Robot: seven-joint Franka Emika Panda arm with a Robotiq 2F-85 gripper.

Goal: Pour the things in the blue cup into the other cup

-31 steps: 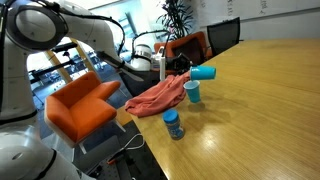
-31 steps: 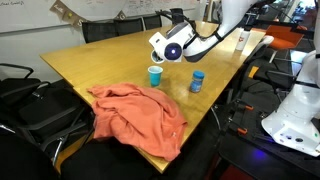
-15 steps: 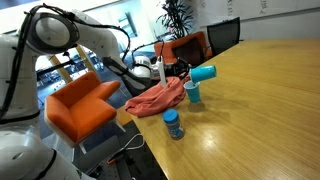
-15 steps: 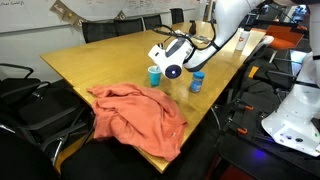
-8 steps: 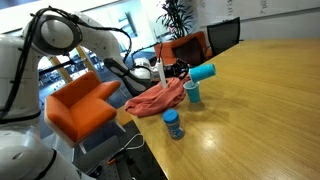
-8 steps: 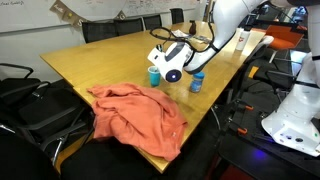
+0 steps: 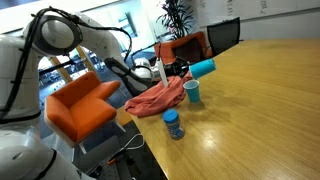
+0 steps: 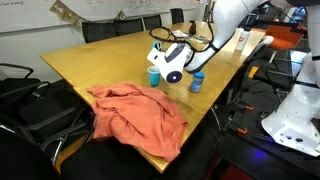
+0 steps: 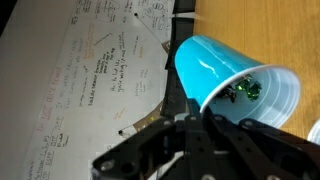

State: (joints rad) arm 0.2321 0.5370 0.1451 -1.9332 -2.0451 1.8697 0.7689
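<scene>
My gripper (image 7: 183, 70) is shut on the blue cup (image 7: 203, 68) and holds it on its side in the air, mouth pointing partly back toward the arm. In the wrist view the blue cup (image 9: 215, 72) fills the upper right, with small green things (image 9: 245, 92) lying just inside its rim; my dark fingers (image 9: 190, 140) clamp its lower wall. The other cup (image 7: 192, 92), shorter with a pale rim, stands upright on the table just below the held cup. In an exterior view the held cup (image 8: 172, 72) hangs right next to the other cup (image 8: 153, 75).
A crumpled orange cloth (image 7: 157, 98) lies by the table edge next to the small cup, also in an exterior view (image 8: 135, 115). A small dark-blue bottle (image 7: 173, 124) stands nearby. The wooden table (image 7: 260, 110) stretches away. Orange chairs (image 7: 80, 108) and black chairs (image 8: 30, 100) surround it.
Over two seconds my gripper has tipped the tilted blue cup further, just beside the smaller cup. In the last half second it has barely moved.
</scene>
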